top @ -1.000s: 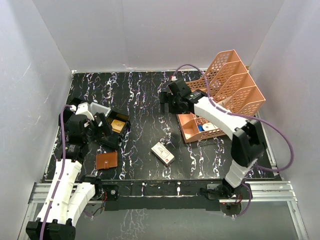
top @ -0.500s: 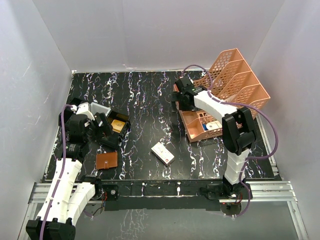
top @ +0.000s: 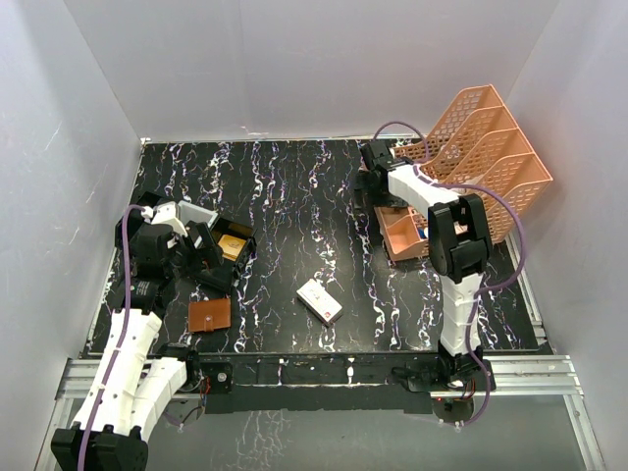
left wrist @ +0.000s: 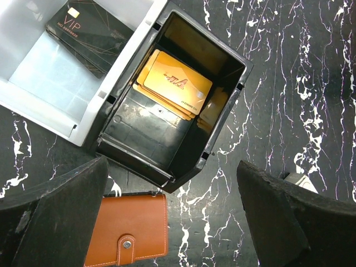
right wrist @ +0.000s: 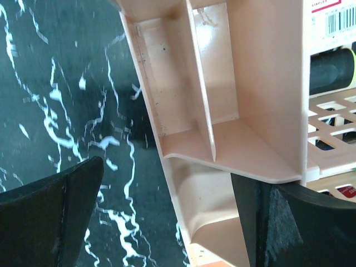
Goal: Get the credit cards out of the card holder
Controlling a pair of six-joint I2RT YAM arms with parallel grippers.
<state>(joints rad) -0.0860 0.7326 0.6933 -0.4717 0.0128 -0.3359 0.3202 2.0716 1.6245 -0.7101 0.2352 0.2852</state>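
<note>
Above the near rim of the black bin (left wrist: 245, 72), the left gripper (left wrist: 172, 167) hangs with its jaws spread wide, grasping nothing. Just nearer than that bin, flat on the table, lies the card holder (left wrist: 139, 222), closed with its clasp tab (left wrist: 128, 243) snapped; the credit cards are in plain view inside the bin. Far right of the bin, the right gripper (right wrist: 167, 169) gapes empty beside a peach rack (right wrist: 261, 83). The holder looks light and limp, so pinch the flap edge by the tab. The cards are probably stiff and slick.
</note>
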